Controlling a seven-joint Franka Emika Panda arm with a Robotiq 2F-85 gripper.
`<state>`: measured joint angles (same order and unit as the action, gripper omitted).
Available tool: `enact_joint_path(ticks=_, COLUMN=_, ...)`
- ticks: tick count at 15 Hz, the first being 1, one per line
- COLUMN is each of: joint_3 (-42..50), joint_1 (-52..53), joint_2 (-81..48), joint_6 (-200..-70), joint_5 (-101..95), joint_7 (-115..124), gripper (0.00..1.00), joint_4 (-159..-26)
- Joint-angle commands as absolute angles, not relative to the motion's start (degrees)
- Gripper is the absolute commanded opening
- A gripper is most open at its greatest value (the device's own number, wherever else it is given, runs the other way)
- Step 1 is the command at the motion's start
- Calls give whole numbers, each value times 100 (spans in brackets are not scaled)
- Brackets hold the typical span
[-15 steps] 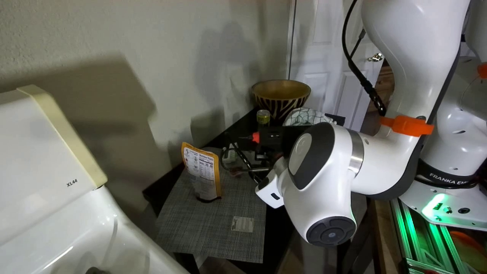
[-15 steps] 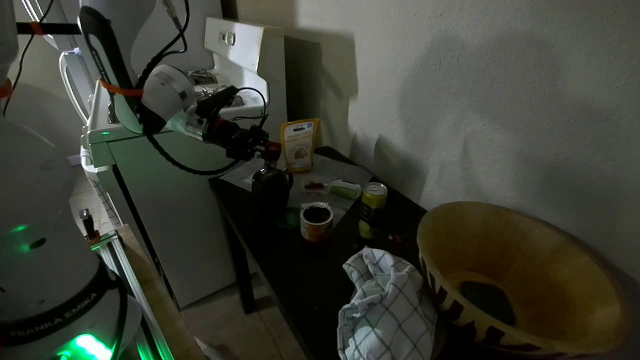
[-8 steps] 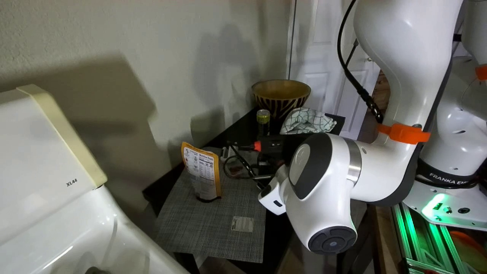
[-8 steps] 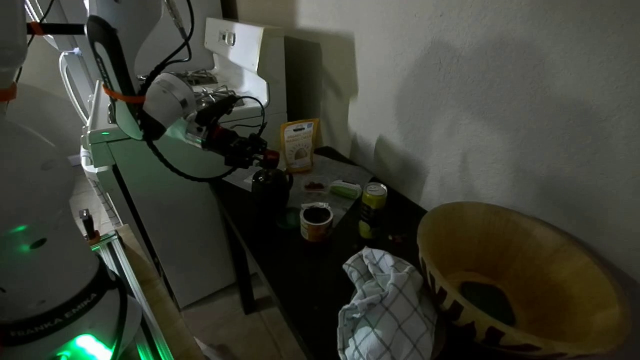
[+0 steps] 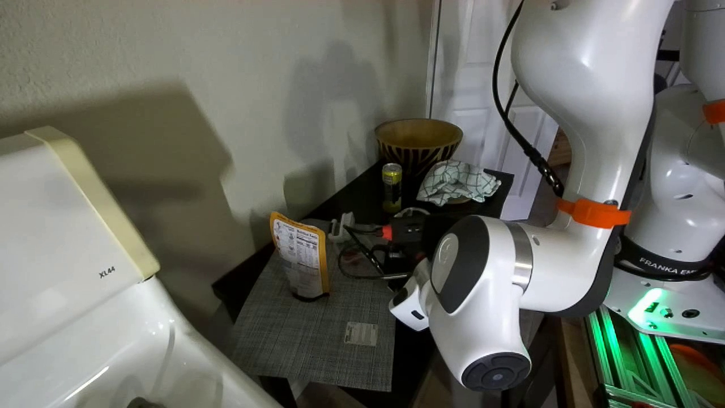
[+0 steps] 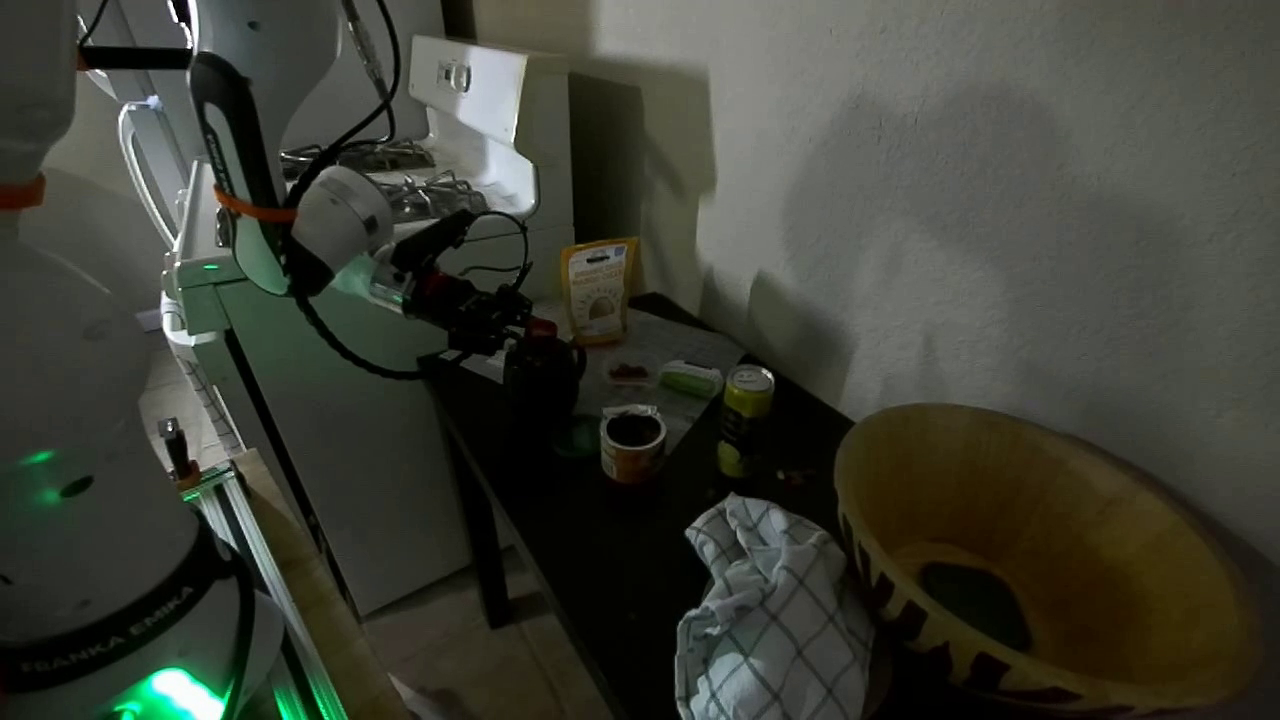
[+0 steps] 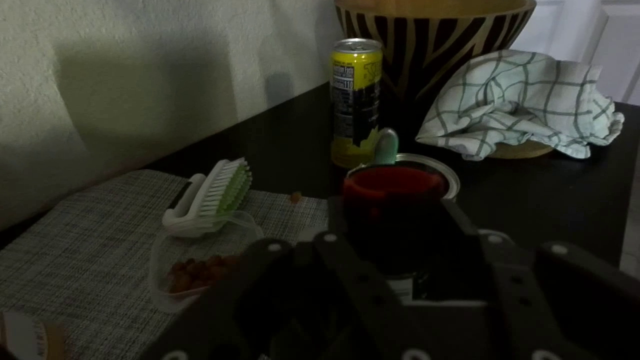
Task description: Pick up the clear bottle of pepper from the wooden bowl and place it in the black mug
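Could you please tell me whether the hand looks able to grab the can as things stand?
Probably not: the hand seems closed on the bottle, and the tub stands roughly between it and the can.

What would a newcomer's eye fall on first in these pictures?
Probably the wooden bowl, bold with zebra stripes, behind the yellow can in the wrist view. Next, the white robot arm with its orange strap, looming on the right of an exterior view. Then the red top framed by the dark gripper, near the wrist view's middle.
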<state>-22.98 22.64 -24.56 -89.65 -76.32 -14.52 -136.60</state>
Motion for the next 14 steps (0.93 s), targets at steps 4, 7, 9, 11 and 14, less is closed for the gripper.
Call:
enact_joint_path(ticks=4, joint_3=-2304, joint_1=2274, joint_2=-2564, joint_6=-8949, joint_5=-7769, joint_7=-1375, gripper=93, joint_4=-13569)
enact_joint_path(ticks=7, joint_3=-2326, joint_1=2271, joint_2=-2471, joint_6=-8965, joint_5=-7753, joint_7=-1366, gripper=100, joint_4=-13579)
enact_joint_path(ticks=9, joint_3=-2389, joint_1=2265, joint_2=-2217, joint_6=-8975, joint_5=-7675, joint_7=-1402, gripper=100, joint_4=-13647)
enact_joint_path(ticks=11, joint_3=-2486, joint_1=2247, joint_2=-1768, joint_6=-9033, joint_5=-7605, joint_7=-1387, gripper=100, joint_4=-13805)
enact_joint_path(ticks=14, joint_3=-2553, joint_1=2157, joint_2=-965, joint_6=-9181, joint_5=-7437, joint_7=-1091, gripper=100, joint_4=-14094)
